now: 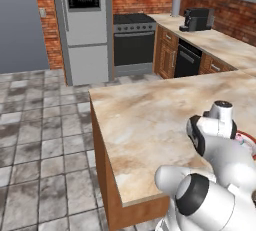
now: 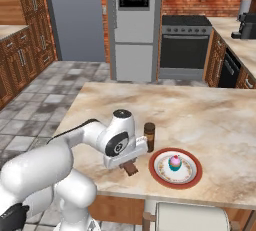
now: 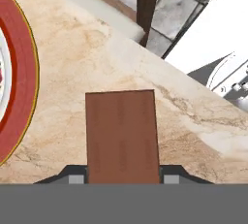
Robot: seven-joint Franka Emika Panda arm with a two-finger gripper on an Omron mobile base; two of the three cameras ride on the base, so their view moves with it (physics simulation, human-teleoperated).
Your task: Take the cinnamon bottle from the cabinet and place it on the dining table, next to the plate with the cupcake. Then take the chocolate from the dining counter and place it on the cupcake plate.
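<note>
Tool: the tool (image 3: 123,179) sits low over the table, its two grey tips pressed against either side of the chocolate (image 3: 123,136) — clenched on it; in the right base view the tool (image 2: 127,166) shows beneath the white wrist with the bar's end poking out below.
Chocolate: flat, smooth, reddish-brown rectangle with faint moulded segments, squared corners; in the right base view the chocolate (image 2: 131,169) lies just left of the plate, near the table's front edge.
Plate: the plate (image 2: 160,173) is round, glossy white in the centre with a broad red rim; in the hand view the plate (image 3: 22,87) curves in at the left, a thin golden line along its outer edge.
Cupcake: the cupcake (image 2: 174,162) stands upright at the plate's middle; pink domed top, teal wrapper.
Cinnamon bottle: the cinnamon bottle (image 2: 149,136) — a dark-brown cylinder with a dark cap — stands upright on the marble, just beside the plate's upper left and close to the wrist.
Table: the table (image 1: 150,120) carries a polished beige top veined in brown, with plain reddish wooden sides; the same table (image 2: 210,120) spreads wide in the right base view.
Floor: the floor (image 1: 40,140) is grey, mottled square tile.
</note>
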